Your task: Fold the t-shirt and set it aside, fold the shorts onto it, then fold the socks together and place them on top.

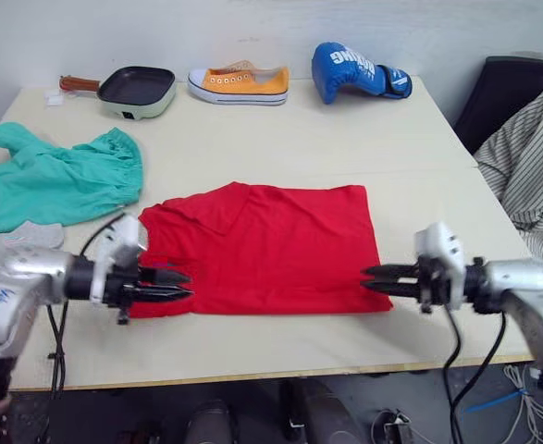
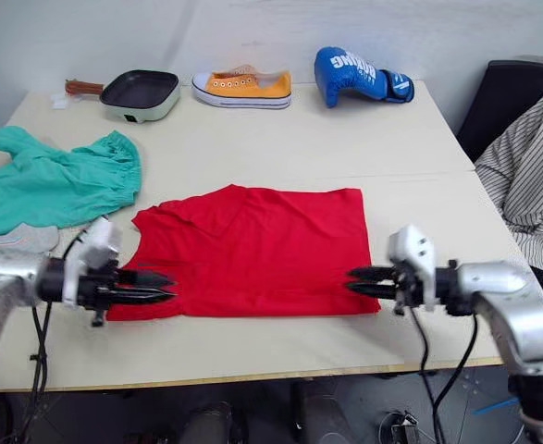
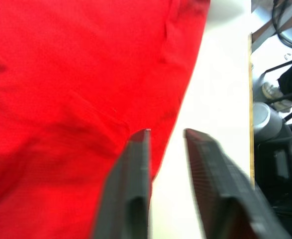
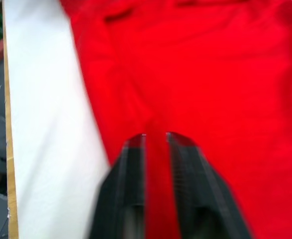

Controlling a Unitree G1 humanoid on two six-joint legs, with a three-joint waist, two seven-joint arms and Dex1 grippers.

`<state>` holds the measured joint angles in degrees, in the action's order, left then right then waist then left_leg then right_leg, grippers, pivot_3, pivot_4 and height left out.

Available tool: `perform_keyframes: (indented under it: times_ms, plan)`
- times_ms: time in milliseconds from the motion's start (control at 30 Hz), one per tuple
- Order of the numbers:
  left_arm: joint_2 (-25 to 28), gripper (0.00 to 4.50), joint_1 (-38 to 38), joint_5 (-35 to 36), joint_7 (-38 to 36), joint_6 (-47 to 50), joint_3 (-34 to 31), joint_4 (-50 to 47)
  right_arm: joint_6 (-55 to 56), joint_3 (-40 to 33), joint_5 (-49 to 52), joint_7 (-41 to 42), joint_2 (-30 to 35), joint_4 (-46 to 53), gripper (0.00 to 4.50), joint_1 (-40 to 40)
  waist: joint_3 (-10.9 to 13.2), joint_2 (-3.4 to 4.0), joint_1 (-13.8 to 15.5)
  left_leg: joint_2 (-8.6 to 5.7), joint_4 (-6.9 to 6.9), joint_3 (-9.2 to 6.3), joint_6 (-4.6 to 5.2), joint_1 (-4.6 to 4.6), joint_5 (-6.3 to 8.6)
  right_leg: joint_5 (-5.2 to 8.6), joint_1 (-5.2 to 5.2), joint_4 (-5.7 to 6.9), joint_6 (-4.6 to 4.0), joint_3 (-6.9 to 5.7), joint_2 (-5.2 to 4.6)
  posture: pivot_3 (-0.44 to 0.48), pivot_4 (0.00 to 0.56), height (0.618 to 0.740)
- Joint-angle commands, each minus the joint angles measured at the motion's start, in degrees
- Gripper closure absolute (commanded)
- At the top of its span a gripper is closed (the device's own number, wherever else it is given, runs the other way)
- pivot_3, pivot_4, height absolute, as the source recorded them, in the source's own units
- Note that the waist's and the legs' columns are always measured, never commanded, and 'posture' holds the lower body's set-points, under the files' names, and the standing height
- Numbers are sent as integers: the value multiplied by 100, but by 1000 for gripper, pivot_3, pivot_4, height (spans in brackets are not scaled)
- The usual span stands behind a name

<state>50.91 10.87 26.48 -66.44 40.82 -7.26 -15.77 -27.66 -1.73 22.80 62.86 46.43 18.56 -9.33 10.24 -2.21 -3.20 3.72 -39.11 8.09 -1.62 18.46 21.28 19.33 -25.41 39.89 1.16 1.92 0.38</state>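
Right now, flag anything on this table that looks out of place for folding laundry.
On the table's far edge sit a frying pan, an orange sneaker and a blue boxing glove: none is laundry.

Illumination is bright, even and diffuse across the worktop point(image 1: 410, 176); no hard-edged shadows and no glare spots are present. Soft, faint shadows lie under the t-shirt point(image 1: 262, 245) along its near edge. The head views are moderately sharp at centre, with slight softness toward the corners. In the wrist views the red cloth is strongly saturated, weave detail is largely washed out, and the fingers point(image 3: 131, 194) of each end effector are out of focus. The pale worktop strip point(image 4: 46, 124) approaches overexposure.
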Motion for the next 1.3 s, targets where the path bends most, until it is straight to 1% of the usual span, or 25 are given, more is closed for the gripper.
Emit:
perform_keyframes:
  times_ms: [33,133,233,333,400,433,500,633,700,767,800,833,900,933,1000,1067,1167,1233,1267,1300]
  plan:
    - [-265,4476,-214,-499,642,-611,183,55,290,274,-601,-695,-211,117,4500,107,-1,-3,3,0,0,0,1,3,0,-2,-1,-3,3,1,0,0,150,740]
    - [-299,4476,-411,-873,959,-936,267,412,431,394,-980,-957,-185,-83,4500,271,-2,-3,2,0,2,2,4,5,1,-2,-4,-6,3,2,1,0,150,740]
    - [-108,4476,-650,-1123,1031,-1245,201,779,611,219,-1162,-1024,-7,-479,4500,471,-7,-4,2,2,7,3,6,0,3,0,-2,-11,0,1,1,0,150,740]
    - [74,4476,-865,-1107,1039,-1519,-111,1134,808,-117,-1145,-972,195,-937,4500,606,-13,-4,-1,2,9,7,8,-15,4,0,13,-11,0,2,0,0,150,740]
    - [183,4476,-1005,-1009,948,-1644,-309,1186,896,-263,-1069,-918,270,-1068,4500,659,-21,-5,-7,2,12,8,11,-32,6,0,28,-14,-1,2,0,0,150,740]
    - [218,4476,-1068,-948,893,-1691,-405,1185,935,-334,-1011,-875,288,-1103,4500,681,-22,-7,-8,3,15,8,12,-41,6,1,37,-15,-2,1,1,0,150,740]
    - [236,4476,-1173,-586,726,-1608,-735,966,935,-622,-564,-589,280,-962,4500,750,-21,-6,-1,3,19,8,12,-47,7,1,44,-20,-2,1,1,0,150,740]
    - [273,4476,-1249,273,514,-859,-1301,431,674,-1073,281,-192,276,-303,4500,906,-18,-3,2,4,23,6,13,-21,7,0,23,-23,-1,-1,1,0,150,740]
    - [331,4476,-1222,707,460,-441,-1480,69,541,-1117,592,-87,293,150,4500,996,-18,-3,2,4,23,5,13,-16,7,0,18,-25,0,-1,0,0,150,740]
    - [366,4095,-1211,791,455,-284,-1394,-167,444,-920,618,-157,235,485,4500,1019,-18,-4,1,4,26,-1,13,-15,7,0,19,-27,0,-4,1,0,150,740]
    - [387,3888,-1233,715,465,-317,-1287,-241,437,-793,557,-224,189,580,4500,1021,-18,-3,0,4,26,-1,11,-15,8,0,20,-30,1,-4,0,0,150,740]
    - [397,3644,-1253,597,509,-380,-1155,-295,415,-651,480,-296,150,646,4500,1028,-18,-3,0,4,27,-1,11,-15,8,-1,20,-32,1,-4,0,0,150,740]
    - [450,2999,-1307,255,617,-523,-850,-277,507,-296,126,-405,155,635,4500,1095,-19,-3,-1,3,28,-2,11,-15,8,-1,22,-35,1,-4,0,0,150,740]
    - [488,2796,-1343,1,673,-679,-677,-179,632,-100,-146,-461,184,537,4500,1140,-18,-3,-1,3,28,-2,11,-16,8,-1,22,-35,1,-4,0,0,150,740]
    - [534,2796,-1380,-386,764,-967,-448,44,771,116,-482,-576,194,328,4500,1191,-18,-3,-1,2,30,-1,11,-14,8,-1,19,-38,1,-3,1,0,150,740]
    - [580,2796,-1421,-675,810,-1206,-332,342,826,165,-640,-662,172,-5,4500,1234,-18,-4,-1,2,32,2,12,-13,8,0,17,-40,1,-2,1,0,150,740]
    - [625,3383,-1496,-825,752,-1503,-411,758,1134,95,-819,-615,265,-503,4500,1367,-23,-9,-2,2,32,5,13,-19,9,0,20,-39,0,-1,1,0,150,740]
    - [680,4003,-1631,-583,434,-1567,-619,850,1333,-68,-758,-510,319,-751,4500,1502,-23,-8,-2,2,32,5,15,-32,9,0,34,-40,0,-1,1,0,150,740]
    - [684,4334,-1654,-434,377,-1448,-737,808,1405,-157,-682,-438,336,-835,4500,1568,-24,-9,-1,2,33,6,16,-37,10,0,40,-42,0,-1,1,0,150,740]
    - [682,4462,-1663,-341,351,-1351,-813,763,1453,-210,-629,-388,341,-878,4500,1606,-24,-10,1,2,33,7,19,-37,12,0,40,-43,0,-2,0,0,150,740]
